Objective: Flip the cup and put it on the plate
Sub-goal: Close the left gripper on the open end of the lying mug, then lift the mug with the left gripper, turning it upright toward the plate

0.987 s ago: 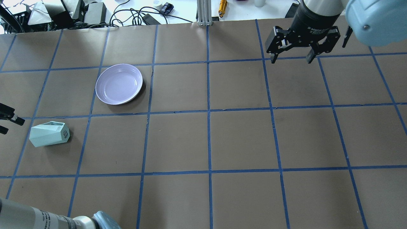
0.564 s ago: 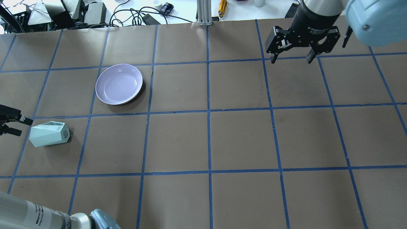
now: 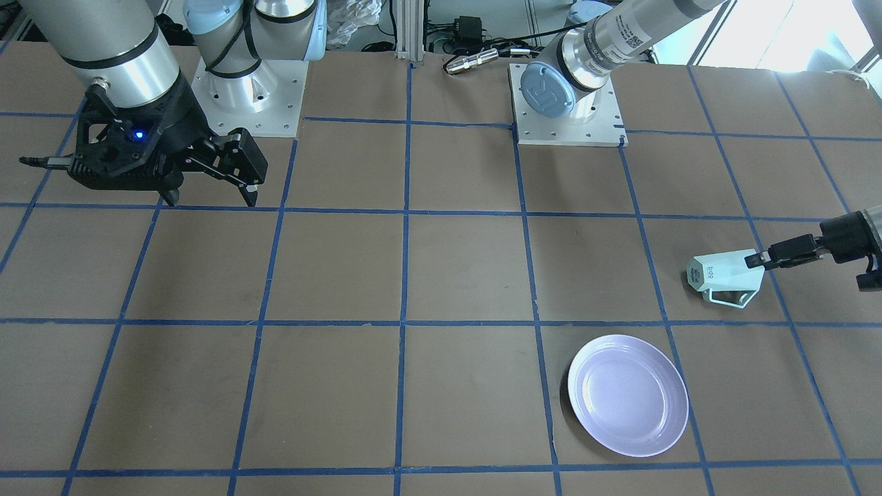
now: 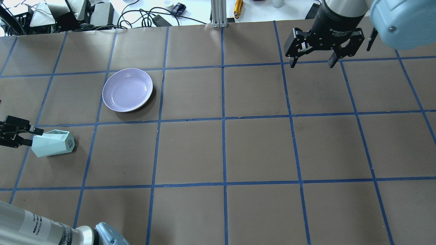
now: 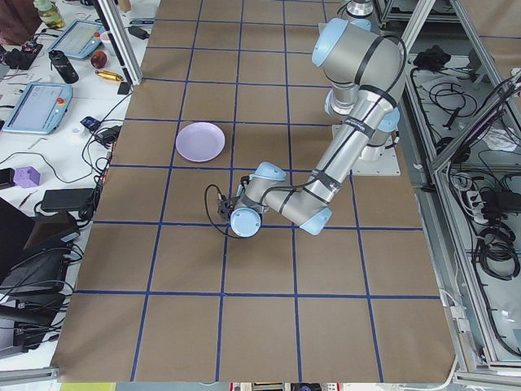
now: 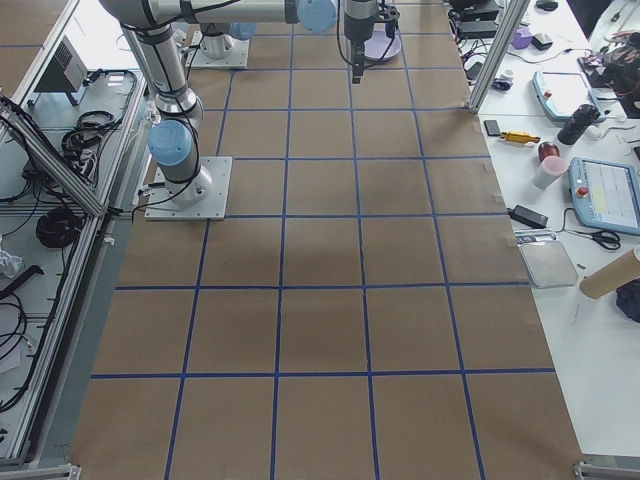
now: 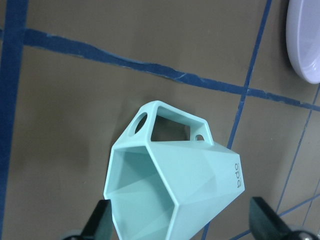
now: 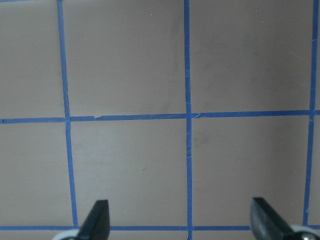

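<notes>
Cup [image 4: 52, 143]: on its side at the left of the table [image 4: 259, 149], in a near row of squares; not on the plate.
Cup axis: runs across the table. The open mouth faces the left edge and the printed base faces the centre. The handle is on the far side, toward the plate.
Left gripper [image 4: 34, 136]: low and slanting down at the mouth end, in line with that axis. Its fingers are apart, one on each side of the rim in the wrist view. Whether either touches the cup, I cannot tell.
Cup from fingers: straight ahead, mouth first, with the body reaching away toward the centre.
Plate [image 4: 127, 90]: right way up with nothing on it, farther out than the cup and somewhat toward the centre. It is apart from the cup, with a tape line [image 4: 129, 121] between them.
Right gripper [image 4: 311, 64]: at the far right, pointing down. Its fingers are apart and hold nothing, well apart from both cup and plate.
Nearer arm: the left, plainly; the grasp looks to be its job.
Coming move, as I judge it: close on the rim wall, turn the wrist to bring the mouth up, then carry the cup outward and inward to the plate.
</notes>
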### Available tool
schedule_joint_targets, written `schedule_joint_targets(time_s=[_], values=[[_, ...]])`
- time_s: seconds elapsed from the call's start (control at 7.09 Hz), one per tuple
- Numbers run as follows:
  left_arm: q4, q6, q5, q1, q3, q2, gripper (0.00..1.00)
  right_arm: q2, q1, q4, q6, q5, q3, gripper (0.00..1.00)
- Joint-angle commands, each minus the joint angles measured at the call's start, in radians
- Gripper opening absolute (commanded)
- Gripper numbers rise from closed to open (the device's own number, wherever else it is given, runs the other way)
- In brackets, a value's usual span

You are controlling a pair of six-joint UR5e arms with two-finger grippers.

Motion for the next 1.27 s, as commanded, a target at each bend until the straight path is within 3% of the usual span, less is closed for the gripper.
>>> schedule_joint_targets(time_s=[0.0,0.14,0.28,0.56,0.71,1.13], values=[[-0.052,0.017,-0.04,-0.001,0.001,-0.011,0.83,0.0,0.0,0.0,0.0,0.0,0.0,1.0],[-0.053,0.023,-0.053,-0.001,0.001,-0.019,0.73,0.0,0.0,0.0,-0.001,0.0,0.0,1.0],[-0.063,0.031,-0.06,-0.003,0.001,-0.022,0.38,0.0,0.0,0.0,-0.001,0.001,0.0,1.0],[-0.098,0.051,-0.061,-0.007,0.005,-0.008,0.04,0.0,0.0,0.0,0.0,0.0,0.0,1.0],[-0.134,0.066,-0.061,-0.009,0.005,0.01,0.0,0.0,0.0,0.0,0.0,0.0,0.0,1.0],[-0.208,0.066,-0.077,-0.021,0.018,0.09,0.0,0.0,0.0,0.0,0.0,0.0,0.0,1.0]])
